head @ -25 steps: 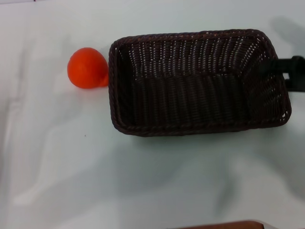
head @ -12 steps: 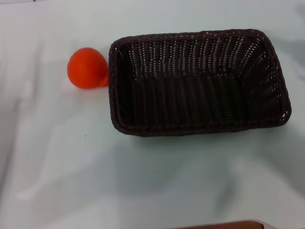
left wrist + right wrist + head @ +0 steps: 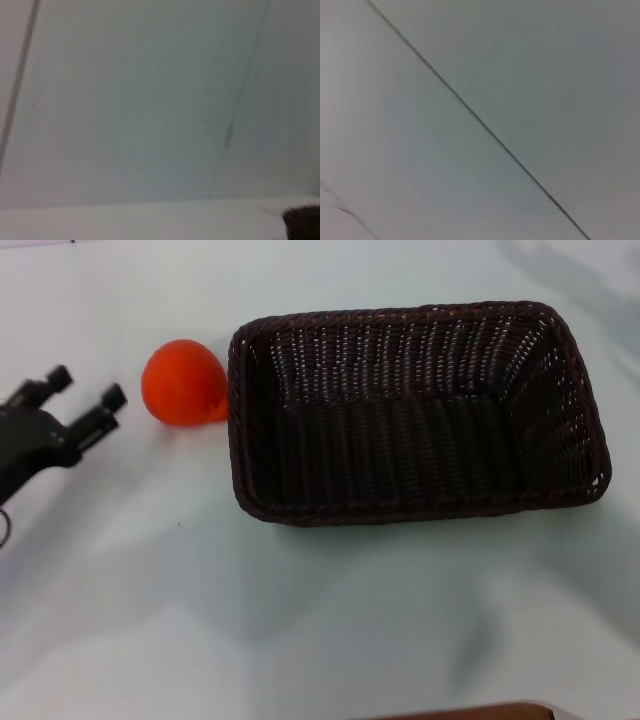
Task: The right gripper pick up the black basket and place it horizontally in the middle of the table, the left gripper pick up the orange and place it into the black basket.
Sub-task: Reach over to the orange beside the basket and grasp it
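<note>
The black basket (image 3: 415,410) lies lengthwise across the middle of the white table (image 3: 300,620), empty, its long side running left to right. The orange (image 3: 182,382) rests on the table touching the basket's left end. My left gripper (image 3: 88,390) is at the left edge of the head view, open, its fingertips pointing at the orange and a short gap away from it. My right gripper is out of view. A dark corner of the basket (image 3: 302,223) shows in the left wrist view.
A brown edge (image 3: 470,712) shows at the bottom of the head view. The right wrist view shows only a pale surface with a thin dark line (image 3: 480,117).
My right gripper, at the basket's right end a second ago, has left the view. My left gripper has come in from the left toward the orange. Basket and orange have not moved.
</note>
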{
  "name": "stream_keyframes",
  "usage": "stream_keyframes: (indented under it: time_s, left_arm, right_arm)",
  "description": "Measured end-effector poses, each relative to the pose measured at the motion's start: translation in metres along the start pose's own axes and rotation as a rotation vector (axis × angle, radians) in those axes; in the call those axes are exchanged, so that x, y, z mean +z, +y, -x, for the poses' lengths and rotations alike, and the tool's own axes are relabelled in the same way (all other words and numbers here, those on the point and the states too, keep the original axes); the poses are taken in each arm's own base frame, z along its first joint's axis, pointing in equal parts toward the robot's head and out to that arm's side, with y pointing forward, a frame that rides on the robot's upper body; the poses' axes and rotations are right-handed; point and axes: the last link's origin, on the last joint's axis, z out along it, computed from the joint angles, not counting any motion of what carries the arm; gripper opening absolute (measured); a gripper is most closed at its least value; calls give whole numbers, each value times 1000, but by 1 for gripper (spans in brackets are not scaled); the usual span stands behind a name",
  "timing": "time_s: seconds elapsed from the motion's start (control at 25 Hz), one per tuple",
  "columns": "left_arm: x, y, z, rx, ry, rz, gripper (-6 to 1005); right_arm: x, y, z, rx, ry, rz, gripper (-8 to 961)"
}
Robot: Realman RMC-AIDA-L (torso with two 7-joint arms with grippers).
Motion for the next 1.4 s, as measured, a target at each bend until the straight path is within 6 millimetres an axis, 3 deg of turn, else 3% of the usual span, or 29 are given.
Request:
stream_keyframes:
  time_s: [0.32,0.6,1.0,1.12,1.4]
  left_arm:
    - [38,16,14,63,-118,10,826]
    - [67,28,16,99,-152,-14,826]
    - [77,31,16,67,-145,-64,819]
    - [80,31,18,55,-155,-93,641]
    - [84,31,15,29,-134,-128,480]
  right_arm:
    - [1,-8,8,-120,149,-171,676]
    - [2,2,23,-160,246,-185,668]
    - [-3,13,25,-191,320,-134,667]
    - [-6,18,25,-178,361,-109,666]
    - [-8,23,29,-200,410,-82,623]
